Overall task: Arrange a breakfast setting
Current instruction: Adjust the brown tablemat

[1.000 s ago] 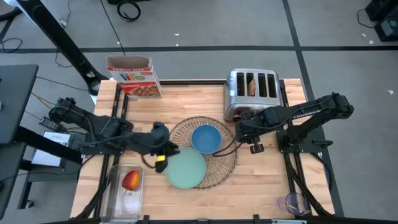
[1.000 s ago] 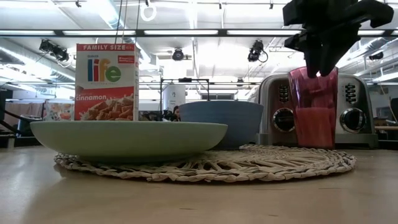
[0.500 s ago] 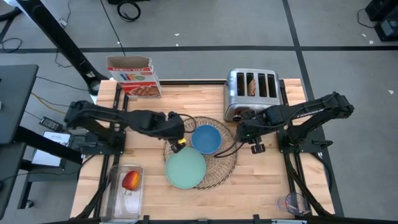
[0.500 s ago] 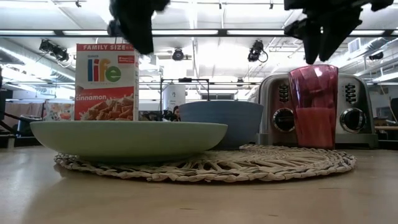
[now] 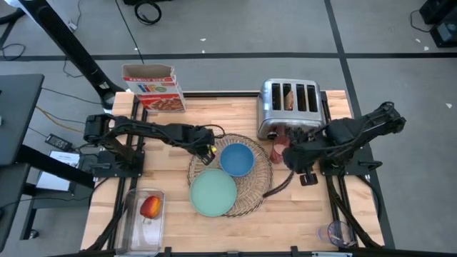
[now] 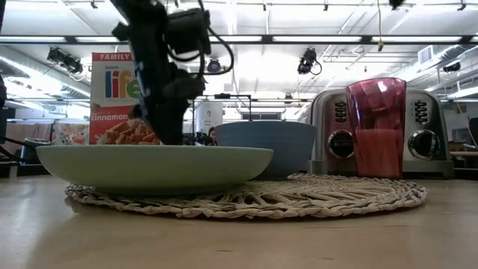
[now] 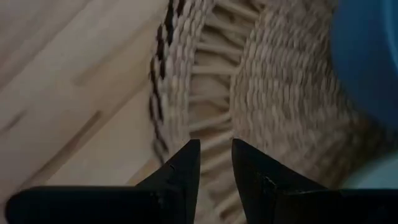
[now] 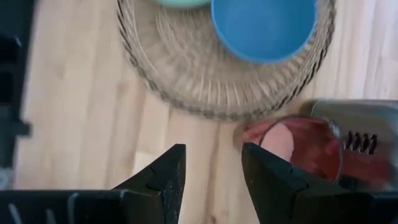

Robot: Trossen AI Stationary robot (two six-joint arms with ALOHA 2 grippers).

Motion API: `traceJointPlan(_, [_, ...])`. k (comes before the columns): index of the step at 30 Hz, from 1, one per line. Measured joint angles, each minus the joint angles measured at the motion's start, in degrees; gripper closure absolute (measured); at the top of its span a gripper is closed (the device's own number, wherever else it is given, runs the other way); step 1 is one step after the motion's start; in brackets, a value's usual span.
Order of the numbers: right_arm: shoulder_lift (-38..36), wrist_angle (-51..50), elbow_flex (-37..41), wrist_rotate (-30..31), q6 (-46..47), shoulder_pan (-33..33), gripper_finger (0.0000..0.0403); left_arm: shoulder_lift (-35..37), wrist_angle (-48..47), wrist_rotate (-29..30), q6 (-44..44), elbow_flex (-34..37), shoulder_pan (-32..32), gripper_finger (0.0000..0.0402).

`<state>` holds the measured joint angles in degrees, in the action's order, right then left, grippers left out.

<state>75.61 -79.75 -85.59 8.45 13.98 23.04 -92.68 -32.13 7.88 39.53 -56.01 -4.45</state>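
1. The round straw mat (image 5: 230,170) lies in the middle of the table (image 5: 300,203); the green plate (image 5: 213,193) sits on the mat's front left part and sticks out over its edge; the blue bowl (image 5: 235,158) sits on the mat too, just behind the plate.
2. The pink cup (image 5: 280,151) stands on the bare table just off the mat's right edge, right in front of the toaster (image 5: 289,105); a slice of toast (image 5: 289,99) sits in one toaster slot.
3. The red apple (image 5: 149,207) lies in the clear bin (image 5: 143,218) at the front left corner of the table.
4. The left gripper (image 5: 208,151) hangs low over the mat's left edge, beside the bowl; its fingers (image 7: 184,167) are only a little apart, and it holds nothing.
5. The right gripper (image 5: 289,158) is over the bare table to the right of the mat, near the cup; its fingers (image 8: 163,174) are apart with nothing between them.
6. A cereal box (image 5: 153,87) stands at the back left of the table.
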Motion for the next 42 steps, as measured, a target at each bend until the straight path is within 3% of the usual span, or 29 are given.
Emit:
traceJointPlan(4, [0.0,0.03,-3.31,3.26,3.57,1.7,0.024,0.0,8.7,0.14,2.46,4.47,0.8,0.0301])
traceJointPlan(14, [0.02,0.01,-4.34,3.98,4.38,1.76,0.024,-0.67,17.58,2.51,4.83,11.32,6.38,0.0301])
traceJointPlan(21, [0.46,1.91,-4.34,3.31,-0.22,2.43,0.024,-4.73,19.34,3.73,5.32,11.11,11.98,0.0301])
traceJointPlan(27, [6.16,6.17,-4.34,4.92,-1.97,7.15,0.024,-5.02,17.91,2.95,4.97,10.32,13.98,0.0301])
traceJointPlan(31, [10.19,6.71,-4.3,8.56,0.9,9.58,0.0241,-5.01,17.46,2.43,4.32,10.27,14.61,0.0301])
traceJointPlan(42, [14.73,8.58,-4.21,11.36,11.54,14.86,0.0241,-5.05,17.35,0.83,0.1,10.38,19.24,0.0313])
